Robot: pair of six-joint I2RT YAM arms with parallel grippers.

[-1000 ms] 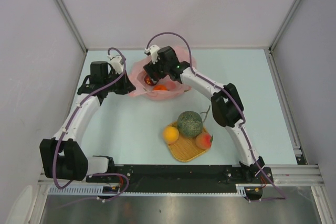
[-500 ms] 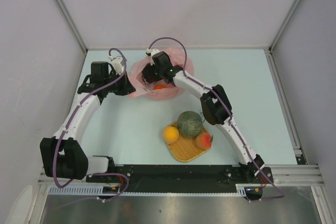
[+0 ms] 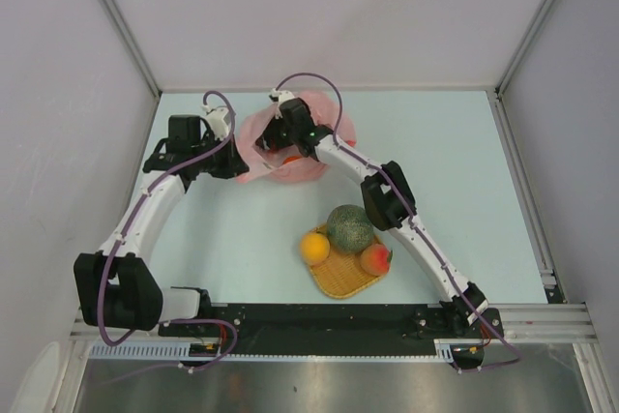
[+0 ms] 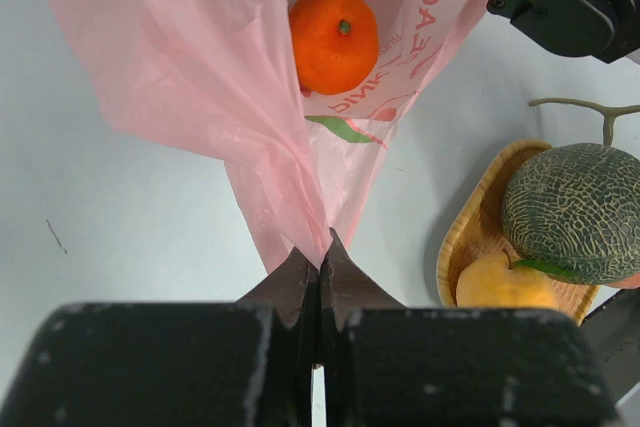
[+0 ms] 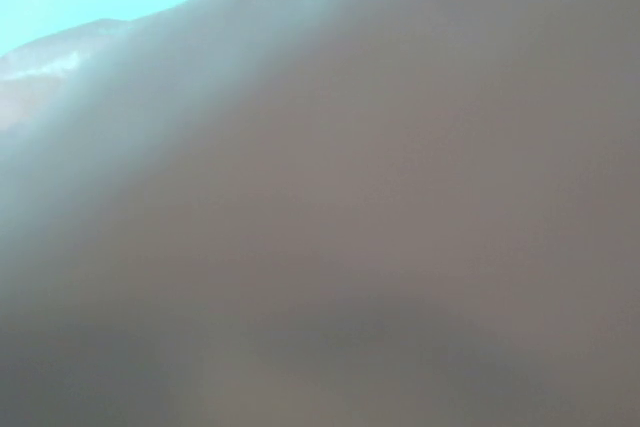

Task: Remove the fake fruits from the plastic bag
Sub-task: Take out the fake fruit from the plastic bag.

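The pink plastic bag (image 3: 311, 169) lies at the back of the table, its mouth held up. My left gripper (image 4: 320, 257) is shut on a pinched fold of the plastic bag (image 4: 180, 57); from above the left gripper (image 3: 237, 163) sits at the bag's left edge. An orange fruit (image 4: 334, 40) lies inside the bag. My right gripper (image 3: 275, 145) reaches into the bag mouth from above, its jaws hidden; the right wrist view is only a grey-pink blur. The green melon (image 3: 349, 227), a yellow-orange fruit (image 3: 314, 248) and a peach (image 3: 375, 258) rest on the woven mat (image 3: 345, 281).
The mat with its fruits lies near the front, between the two arms, and shows at the right of the left wrist view as the mat (image 4: 478, 222) and the melon (image 4: 575, 212). The right arm's elbow (image 3: 385, 202) hangs just above and right of the melon. Grey walls enclose the table.
The right arm has swung left and pushed its gripper deeper into the bag mouth. The bag has bunched up towards the left. The left gripper has kept its hold.
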